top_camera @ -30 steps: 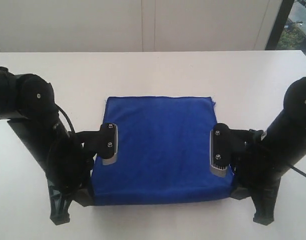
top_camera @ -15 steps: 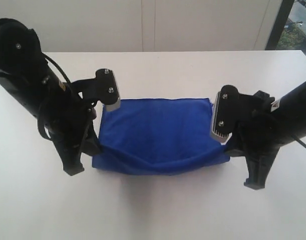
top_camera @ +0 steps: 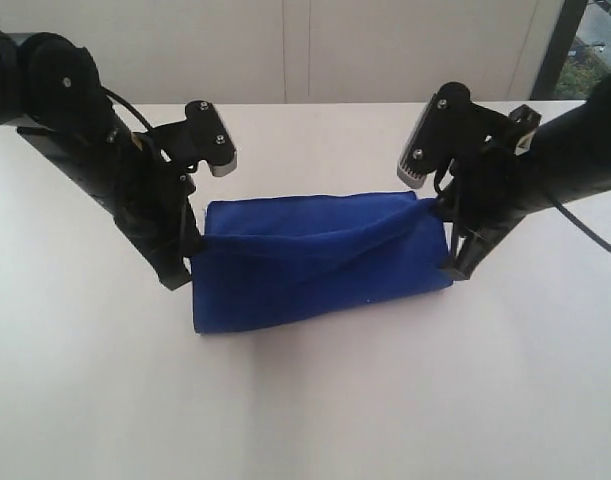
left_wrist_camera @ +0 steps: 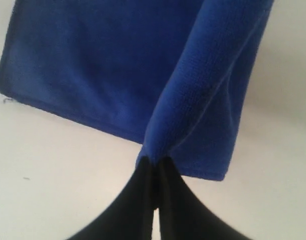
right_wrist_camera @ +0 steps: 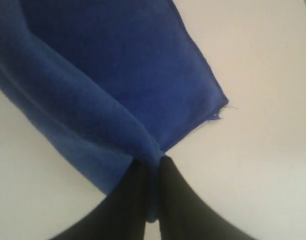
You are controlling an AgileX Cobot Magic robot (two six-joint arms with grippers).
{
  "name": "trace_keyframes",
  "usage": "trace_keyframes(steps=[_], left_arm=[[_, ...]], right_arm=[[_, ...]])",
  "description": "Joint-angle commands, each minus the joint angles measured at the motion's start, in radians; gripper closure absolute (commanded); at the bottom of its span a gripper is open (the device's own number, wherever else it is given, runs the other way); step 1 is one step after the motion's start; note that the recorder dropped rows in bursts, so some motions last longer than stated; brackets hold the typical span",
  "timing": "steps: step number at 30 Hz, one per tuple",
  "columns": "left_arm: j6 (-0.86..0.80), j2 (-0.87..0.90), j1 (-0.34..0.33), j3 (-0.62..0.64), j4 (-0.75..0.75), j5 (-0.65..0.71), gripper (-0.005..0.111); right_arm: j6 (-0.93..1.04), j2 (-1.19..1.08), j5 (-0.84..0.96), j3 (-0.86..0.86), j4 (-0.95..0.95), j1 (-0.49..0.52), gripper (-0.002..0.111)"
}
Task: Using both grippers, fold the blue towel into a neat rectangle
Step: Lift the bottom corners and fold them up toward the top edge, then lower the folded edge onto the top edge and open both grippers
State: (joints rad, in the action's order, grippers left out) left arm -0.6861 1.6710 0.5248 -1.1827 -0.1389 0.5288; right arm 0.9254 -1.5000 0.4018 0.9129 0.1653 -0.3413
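Note:
The blue towel (top_camera: pixel 315 265) lies half doubled over on the white table, its raised edge sagging in the middle. My left gripper (top_camera: pixel 192 243) is shut on the towel's left corner, and the cloth (left_wrist_camera: pixel 193 100) bunches between its black fingertips (left_wrist_camera: pixel 142 172). At the right end my right gripper (top_camera: pixel 447 215) is shut on the other lifted corner. The towel (right_wrist_camera: pixel 102 90) is pinched between those fingertips (right_wrist_camera: pixel 168 172), and a loose thread (right_wrist_camera: pixel 215 117) sticks out at the lower layer's corner.
The white table (top_camera: pixel 315 400) stretches bare around the towel. A pale wall rises behind its far edge, and a dark window strip (top_camera: pixel 575 45) stands at the back right.
Both grippers have carried the towel's near edge up and toward the far edge. The flat square has become a half-folded band, and both arms have swung back.

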Motion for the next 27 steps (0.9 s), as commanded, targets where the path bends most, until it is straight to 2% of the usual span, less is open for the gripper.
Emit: trace_keyframes(steps=[1,6,11,20,27], left_arm=[[0.021,0.032,-0.004,-0.039,0.006,-0.053,0.107],[0.038,0.087,-0.017,-0.075,0.024,-0.124,0.107],[0.059,0.135,-0.064,-0.108,0.024,-0.17,0.107],[0.059,0.207,-0.074,-0.143,0.029,-0.286,0.107],[0.062,0.222,-0.096,-0.181,0.042,-0.294,0.107]], right_arm=[[-0.018,-0.093,-0.029,0.07,-0.009,0.003,0.102],[-0.041,-0.178,-0.046,0.134,-0.013,0.021,0.102],[-0.042,-0.224,-0.069,0.172,-0.013,0.06,0.102],[-0.042,-0.333,-0.149,0.245,-0.013,0.073,0.102],[-0.042,-0.382,-0.182,0.289,-0.013,0.073,0.102]])
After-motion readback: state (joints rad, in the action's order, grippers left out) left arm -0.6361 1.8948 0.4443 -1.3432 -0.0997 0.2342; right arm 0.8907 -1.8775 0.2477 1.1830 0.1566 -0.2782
